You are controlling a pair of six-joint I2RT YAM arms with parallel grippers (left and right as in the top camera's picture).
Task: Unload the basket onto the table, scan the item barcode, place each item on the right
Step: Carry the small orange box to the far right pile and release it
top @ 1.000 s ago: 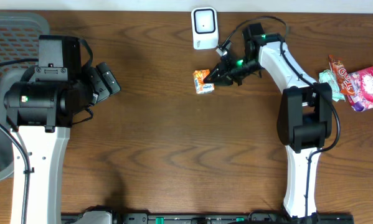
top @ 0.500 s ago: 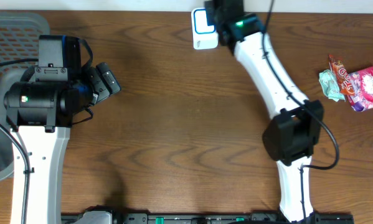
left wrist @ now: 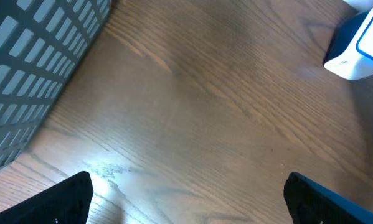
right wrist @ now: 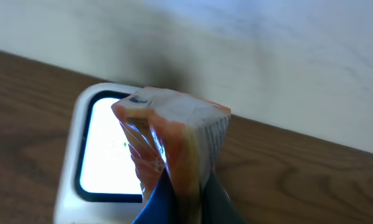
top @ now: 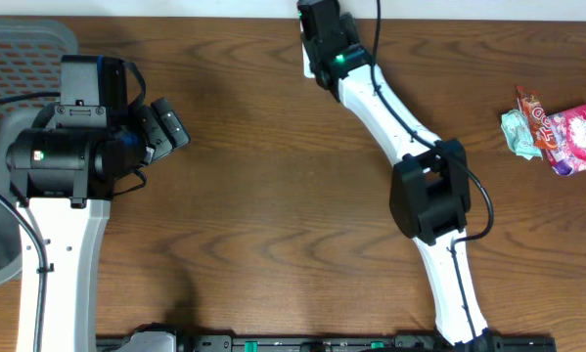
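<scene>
In the right wrist view, my right gripper (right wrist: 183, 202) is shut on a small orange-and-white wrapped packet (right wrist: 174, 140). The packet stands upright, right in front of the lit window of the white barcode scanner (right wrist: 99, 155). From overhead the right gripper (top: 322, 39) reaches over the scanner at the table's back edge. Only a white sliver of the scanner (top: 309, 66) shows there, and the packet is hidden. My left gripper (top: 165, 127) hovers at the left, open and empty, with the scanner (left wrist: 360, 43) far off in its wrist view.
A grey mesh basket (top: 19, 49) stands at the far left, also seen in the left wrist view (left wrist: 30, 68). Several snack packets (top: 557, 127) lie at the right edge of the table. A pale wall runs behind the scanner.
The right arm has lifted the orange packet off the table and swung it back and left, up to the scanner. The left arm has not moved.
</scene>
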